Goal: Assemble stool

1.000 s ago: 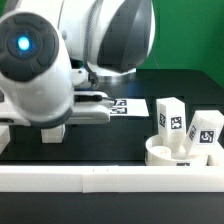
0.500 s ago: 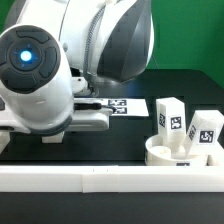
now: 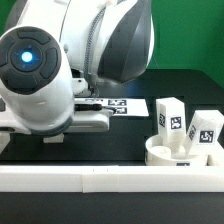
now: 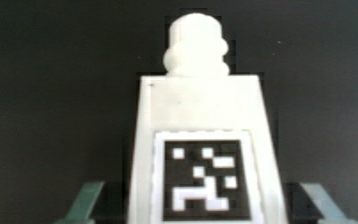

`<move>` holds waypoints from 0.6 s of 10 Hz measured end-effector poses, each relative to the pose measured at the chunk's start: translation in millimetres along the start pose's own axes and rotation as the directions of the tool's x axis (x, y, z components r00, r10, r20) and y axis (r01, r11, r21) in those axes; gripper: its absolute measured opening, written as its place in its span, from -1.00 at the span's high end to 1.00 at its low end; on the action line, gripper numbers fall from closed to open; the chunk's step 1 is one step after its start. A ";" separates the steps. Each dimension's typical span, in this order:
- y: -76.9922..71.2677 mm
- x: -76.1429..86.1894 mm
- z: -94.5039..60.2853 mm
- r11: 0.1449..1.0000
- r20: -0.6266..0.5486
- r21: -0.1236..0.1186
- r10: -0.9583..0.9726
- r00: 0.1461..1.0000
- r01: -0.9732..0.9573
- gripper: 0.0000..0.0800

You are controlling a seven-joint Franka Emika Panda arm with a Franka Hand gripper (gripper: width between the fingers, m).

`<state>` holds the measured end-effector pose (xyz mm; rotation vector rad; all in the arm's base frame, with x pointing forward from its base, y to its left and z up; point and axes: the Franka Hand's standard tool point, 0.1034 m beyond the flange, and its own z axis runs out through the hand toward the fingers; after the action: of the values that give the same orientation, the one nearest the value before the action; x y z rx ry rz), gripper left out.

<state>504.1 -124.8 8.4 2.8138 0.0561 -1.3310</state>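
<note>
Looking like a leg pickup in progress. Tool closed on the leg (image 4: 201,140) lying flat on the black bench (image 4: 51,90), tag face up, threaded peg end pointing away from the wrist. Best bet here, judging from the wrist view: keeping the two fingers level on either long side of the leg, and staying closed on the flat sides near the tagged end rather than the narrower part by the peg, so nothing twists on the squeeze. Going slow too, since white plastic on a smooth bench probably slides easily.

Tool part closed right now, fingertips (image 4: 91,200) showing on both sides of the leg gripping it. Leg sitting dead centre between them.

In the exterior view, not seeing the tool at all, just the big arm housing (image 3: 40,75) blocking that side. Over on the exterior view's right: the round seat (image 3: 180,156) resting by the border rail (image 3: 110,180), with two more legs (image 3: 168,118) (image 3: 205,130) standing on it, well apart from the tool. Marker board (image 3: 125,105) lying behind the arm.
</note>
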 end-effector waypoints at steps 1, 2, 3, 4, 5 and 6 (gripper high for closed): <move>-0.6 -0.9 -2.8 1.000 -0.003 0.000 -0.001 1.000 0.001 0.16; -4.1 -5.9 -11.4 1.000 -0.004 0.000 -0.004 1.000 0.004 0.16; -13.4 -14.6 -25.5 1.000 -0.007 -0.001 -0.007 1.000 0.007 0.16; -28.1 -28.1 -39.8 1.000 0.010 0.001 0.009 1.000 -0.009 0.16; -44.8 -44.9 -57.6 0.999 0.040 0.003 0.043 0.998 -0.044 0.16; -53.8 -51.4 -73.0 0.998 0.044 0.000 0.062 0.997 -0.062 0.16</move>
<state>525.5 -69.0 93.9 2.7615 -0.0322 -1.3797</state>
